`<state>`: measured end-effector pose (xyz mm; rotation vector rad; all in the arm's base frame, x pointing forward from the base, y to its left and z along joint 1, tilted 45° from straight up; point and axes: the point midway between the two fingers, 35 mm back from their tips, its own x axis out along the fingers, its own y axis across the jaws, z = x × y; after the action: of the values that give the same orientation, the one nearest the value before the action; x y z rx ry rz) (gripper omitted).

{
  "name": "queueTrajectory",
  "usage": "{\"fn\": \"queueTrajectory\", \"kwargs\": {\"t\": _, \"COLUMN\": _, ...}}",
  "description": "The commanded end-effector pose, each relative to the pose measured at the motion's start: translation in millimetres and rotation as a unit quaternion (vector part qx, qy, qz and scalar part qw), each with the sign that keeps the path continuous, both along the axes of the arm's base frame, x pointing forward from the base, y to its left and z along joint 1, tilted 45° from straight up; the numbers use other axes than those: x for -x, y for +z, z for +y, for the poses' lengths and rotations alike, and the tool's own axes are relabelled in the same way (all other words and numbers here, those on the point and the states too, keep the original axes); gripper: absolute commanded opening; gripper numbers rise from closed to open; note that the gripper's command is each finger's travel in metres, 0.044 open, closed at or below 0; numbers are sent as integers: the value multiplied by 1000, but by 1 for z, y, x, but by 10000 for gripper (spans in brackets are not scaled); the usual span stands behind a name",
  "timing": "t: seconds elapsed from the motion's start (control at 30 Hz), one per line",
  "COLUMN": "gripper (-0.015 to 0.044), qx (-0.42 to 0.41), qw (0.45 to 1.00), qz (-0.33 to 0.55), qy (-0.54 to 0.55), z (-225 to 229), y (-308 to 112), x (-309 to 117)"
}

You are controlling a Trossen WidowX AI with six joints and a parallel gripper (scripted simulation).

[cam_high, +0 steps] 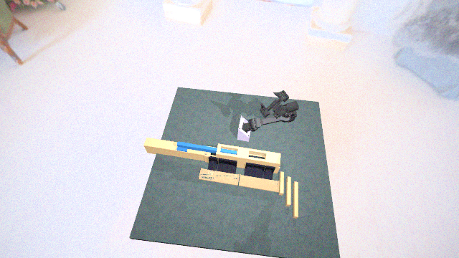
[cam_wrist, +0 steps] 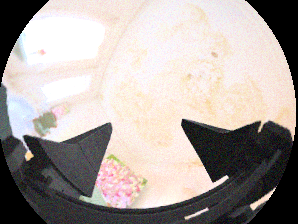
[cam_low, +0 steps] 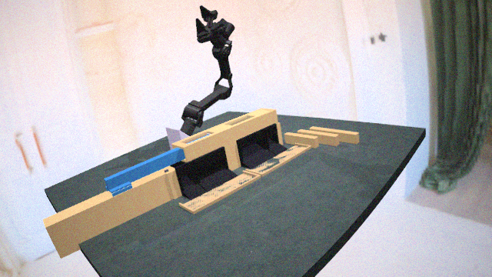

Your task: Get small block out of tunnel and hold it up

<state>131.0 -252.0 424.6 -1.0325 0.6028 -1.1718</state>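
- Tan tunnel (cam_high: 241, 163) on the bench (cam_high: 201, 222)
- Blue bar (cam_high: 195, 147) running into its left end
- Three rods (cam_high: 281, 183) to its right
- Black arm (cam_high: 274, 120) on the far side
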Motion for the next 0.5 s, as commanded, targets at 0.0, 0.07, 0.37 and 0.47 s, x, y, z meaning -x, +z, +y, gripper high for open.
{"fn": "queueTrajectory", "kwargs": {"t": 0.0, "gripper": 440, "qx": -84, "qw": 992, "qz": 25, "qy": 92, "z": 0, "y": -43, "x": -41}}
{"fn": "queueTrajectory", "kwargs": {"t": 0.07, "gripper": 440, "qx": -137, "qw": 980, "qz": 38, "qy": 141, "z": 5, "y": -68, "x": -62}}
{"fn": "queueTrajectory", "kwargs": {"t": 0.37, "gripper": 440, "qx": -414, "qw": 848, "qz": 76, "qy": 321, "z": 69, "y": -181, "x": -124}}
{"fn": "queueTrajectory", "kwargs": {"t": 0.47, "gripper": 440, "qx": -514, "qw": 775, "qz": 80, "qy": 357, "z": 103, "y": -211, "x": -132}}
